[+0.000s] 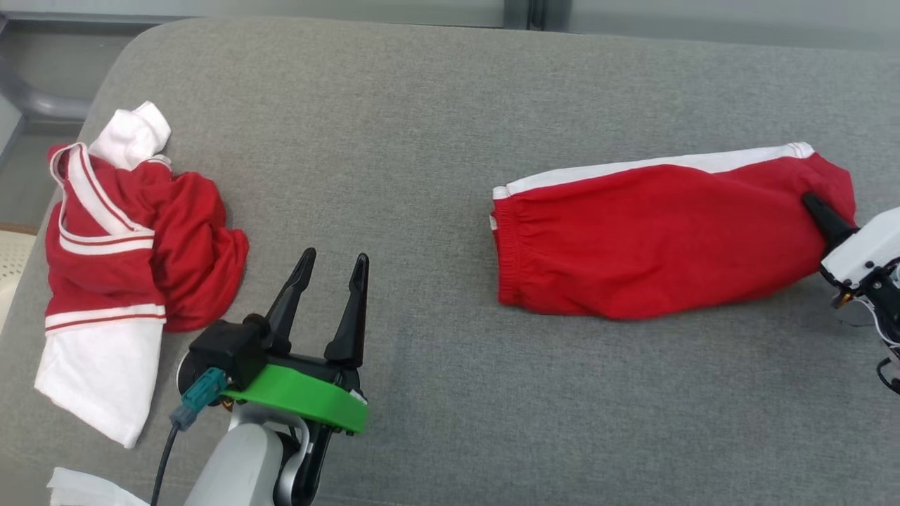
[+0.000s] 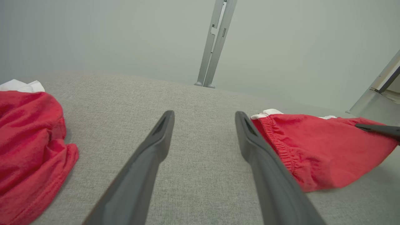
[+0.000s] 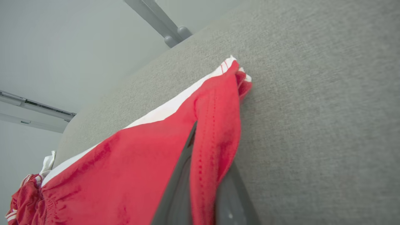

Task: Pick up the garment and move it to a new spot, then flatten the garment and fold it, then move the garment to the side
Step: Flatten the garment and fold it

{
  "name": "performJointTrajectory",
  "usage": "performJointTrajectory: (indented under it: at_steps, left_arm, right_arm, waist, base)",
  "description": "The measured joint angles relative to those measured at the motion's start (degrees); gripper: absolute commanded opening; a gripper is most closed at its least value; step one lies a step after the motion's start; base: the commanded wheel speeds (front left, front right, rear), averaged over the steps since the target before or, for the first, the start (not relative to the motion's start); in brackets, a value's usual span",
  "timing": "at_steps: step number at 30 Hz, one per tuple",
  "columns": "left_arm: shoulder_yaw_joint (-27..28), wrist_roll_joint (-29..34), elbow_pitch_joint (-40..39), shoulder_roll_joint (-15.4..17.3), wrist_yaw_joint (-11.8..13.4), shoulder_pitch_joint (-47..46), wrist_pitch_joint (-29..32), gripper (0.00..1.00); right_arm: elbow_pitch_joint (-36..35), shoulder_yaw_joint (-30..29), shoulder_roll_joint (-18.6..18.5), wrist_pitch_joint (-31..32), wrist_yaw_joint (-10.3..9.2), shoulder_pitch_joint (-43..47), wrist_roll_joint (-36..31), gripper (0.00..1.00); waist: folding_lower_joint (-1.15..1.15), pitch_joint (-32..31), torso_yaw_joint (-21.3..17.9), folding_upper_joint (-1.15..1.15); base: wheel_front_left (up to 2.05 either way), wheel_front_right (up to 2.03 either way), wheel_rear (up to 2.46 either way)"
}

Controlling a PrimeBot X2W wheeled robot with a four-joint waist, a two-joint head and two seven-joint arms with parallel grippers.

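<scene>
The right claw (image 1: 812, 204) is pinched shut on the leg-hem end of the garment (image 1: 654, 232), red shorts lying flat and apparently folded on the bench (image 1: 422, 105), well apart from the crumpled jersey (image 1: 133, 232). This looks like a fold: carry the hem end up and over toward the waistband. Its long axis runs straight away from the jersey, waistband facing it. The left claw (image 1: 335, 258) hangs wide and empty just beside the jersey
</scene>
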Motion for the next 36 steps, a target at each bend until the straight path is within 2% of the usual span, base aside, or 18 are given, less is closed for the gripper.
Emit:
performJointTrajectory:
  at_steps: [6, 11, 17, 20, 24, 31, 36]
  left_arm:
    - [0.2, 0.3, 0.8, -0.3, -0.2, 1.1, 0.0, 1.00]
    - [0.4, 0.3, 1.5, -0.7, -0.4, 2.5, 0.0, 1.00]
    - [0.5, 0.3, 1.9, -0.9, -0.5, 3.4, 0.0, 1.00]
    - [0.6, 0.3, 2.1, -1.0, -0.5, 3.7, 0.0, 1.00]
    - [0.2, 0.2, 2.6, -1.3, -0.6, 4.0, 0.0, 1.00]
    - [-0.7, 0.0, 3.6, -1.6, -0.8, 4.2, 0.0, 1.00]
    - [-1.0, -0.1, 3.4, -1.7, -0.8, 4.2, 0.0, 1.00]
  right_arm:
    - [-0.3, -1.5, -2.4, -1.7, 0.00, 4.5, 1.6, 0.00]
    - [-1.6, -2.4, -2.9, -3.6, 0.00, 6.0, 1.9, 0.00]
    - [-4.2, -0.1, -2.8, -4.2, 0.00, 5.0, -2.4, 0.00]
    - [-5.3, 2.2, -1.1, -4.4, 0.00, 2.1, -5.3, 0.00]
    - [-5.0, 5.8, 3.2, -2.4, 0.00, -0.6, -7.5, 0.00]
    - [0.8, 11.5, 10.8, 0.0, 0.00, -3.3, -10.2, 0.00]
    - [3.2, 13.7, 14.4, -0.2, 0.00, -3.9, -10.3, 0.00]
  waist:
    - [0.00, -2.3, -2.3, 0.00]
    - [0.00, -4.2, -3.2, 0.00]
    - [0.00, -6.1, -3.8, 0.00]
    - [0.00, -6.8, -3.7, 0.00]
    - [0.00, -7.2, -2.9, 0.00]
    - [0.00, -7.8, -0.5, 0.00]
    - [0.00, -8.5, 1.4, 0.00]
  base:
    - [0.00, 0.00, 0.00]
    - [0.00, 0.00, 0.00]
    - [0.00, 0.00, 0.00]
    - [0.00, 0.00, 0.00]
    - [0.00, 0.00, 0.00]
    - [0.00, 0.00, 0.00]
    - [0.00, 0.00, 0.00]
